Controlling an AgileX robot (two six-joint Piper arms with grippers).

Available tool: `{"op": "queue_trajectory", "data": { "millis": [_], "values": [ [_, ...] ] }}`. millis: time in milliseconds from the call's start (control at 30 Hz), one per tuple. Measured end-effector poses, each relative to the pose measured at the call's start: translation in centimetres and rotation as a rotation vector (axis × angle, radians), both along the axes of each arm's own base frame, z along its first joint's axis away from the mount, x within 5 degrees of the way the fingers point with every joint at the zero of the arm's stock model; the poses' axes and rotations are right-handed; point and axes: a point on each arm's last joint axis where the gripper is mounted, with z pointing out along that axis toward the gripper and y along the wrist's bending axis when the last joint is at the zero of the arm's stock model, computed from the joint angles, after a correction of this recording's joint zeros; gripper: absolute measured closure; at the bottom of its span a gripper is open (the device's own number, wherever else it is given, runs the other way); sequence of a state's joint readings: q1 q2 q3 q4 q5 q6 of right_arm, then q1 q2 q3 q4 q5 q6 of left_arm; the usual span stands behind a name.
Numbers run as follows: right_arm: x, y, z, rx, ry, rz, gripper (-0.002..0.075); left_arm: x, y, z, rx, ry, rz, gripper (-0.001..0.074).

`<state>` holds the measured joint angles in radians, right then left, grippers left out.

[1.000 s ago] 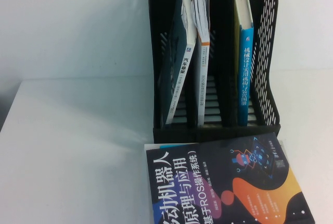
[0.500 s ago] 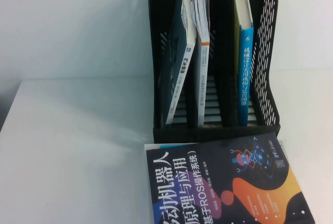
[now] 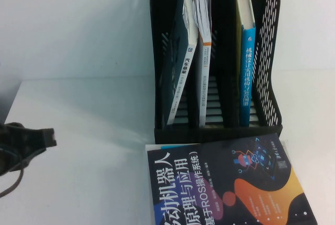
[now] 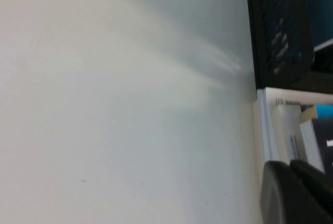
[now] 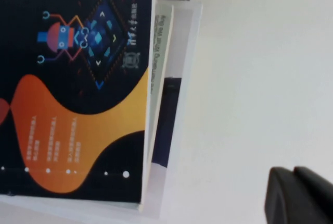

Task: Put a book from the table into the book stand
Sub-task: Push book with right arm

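The book (image 3: 225, 183) lies flat on the white table (image 3: 78, 131) at the front, just before the black book stand (image 3: 267, 52). Its navy cover with the white title and orange blob faces up. It rests on top of other flat items. My left gripper (image 3: 31, 138) shows at the left edge of the high view, well above the table, well left of the book. In the left wrist view its fingers (image 4: 281, 193) are together and empty, with the stand's wall (image 4: 278, 26) and the stack's edge (image 4: 291, 125) ahead. My right gripper (image 5: 294, 190) is shut and empty over bare table beside the book (image 5: 78, 78).
The stand holds a teal-covered book (image 3: 180, 68) leaning in its left slot, a white book (image 3: 204, 36) in the middle and a bright-blue-spined book (image 3: 246, 63) on the right. A pale book or tray (image 5: 179, 78) sticks out under the navy book. A cable hangs from the left arm.
My left gripper has come into the high view at the left edge; no arm showed there before. The book and the stand have not moved.
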<state>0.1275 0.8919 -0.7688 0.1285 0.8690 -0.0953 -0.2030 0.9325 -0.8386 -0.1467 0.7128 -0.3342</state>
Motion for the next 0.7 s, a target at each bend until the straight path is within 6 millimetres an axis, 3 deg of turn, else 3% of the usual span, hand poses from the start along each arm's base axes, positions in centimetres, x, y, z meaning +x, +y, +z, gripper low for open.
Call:
{"op": "queue_trajectory", "data": {
  "millis": [400, 500, 700],
  "values": [
    [5.7, 2.4, -4.1, 0.179, 0.124, 0.035, 0.0729, 5.1, -3.6, -4.9, -0.143, 0.174, -0.3, 0.0738],
    [7.1, 2.6, -5.1, 0.198, 0.119, 0.016, 0.0729, 6.3, -2.8, -5.8, -0.23, 0.208, -0.313, 0.0738],
    [9.0, 2.8, -6.9, 0.201, 0.119, -0.003, 0.0729, 8.4, 1.2, -7.3, -0.435, 0.248, -0.248, 0.0738]
  ]
}}
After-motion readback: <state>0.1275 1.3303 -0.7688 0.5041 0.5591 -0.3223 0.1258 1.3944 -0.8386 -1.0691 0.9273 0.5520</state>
